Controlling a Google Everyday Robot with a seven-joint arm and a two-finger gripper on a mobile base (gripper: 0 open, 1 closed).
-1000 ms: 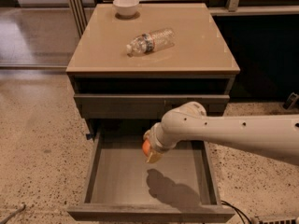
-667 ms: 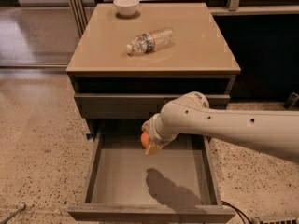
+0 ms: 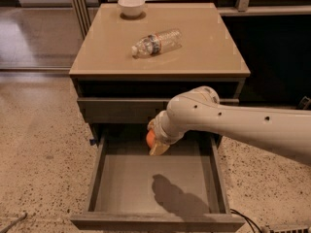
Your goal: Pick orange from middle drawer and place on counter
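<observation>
One small round orange fruit [image 3: 150, 139] is clamped between the fingers of the gripper [image 3: 155, 142]. It is held above the grey floor at the far end of the open dark grey-brown middle drawer [image 3: 97, 176], just below the closed drawer front [image 3: 116, 109]. The white arm [image 3: 233, 125] reaches in from the right. On the glossy tan counter [image 3: 209, 47], a clear plastic bottle [image 3: 156, 41] lies mid-top and a white bowl [image 3: 131, 6] stands by the far edge. Bare surface runs along the near and right edges.

Jaws, orange [image 3: 150, 139] over drawer [image 3: 155, 181]; bottle [image 3: 156, 42], bowl [image 3: 131, 5] on counter [image 3: 210, 50]
</observation>
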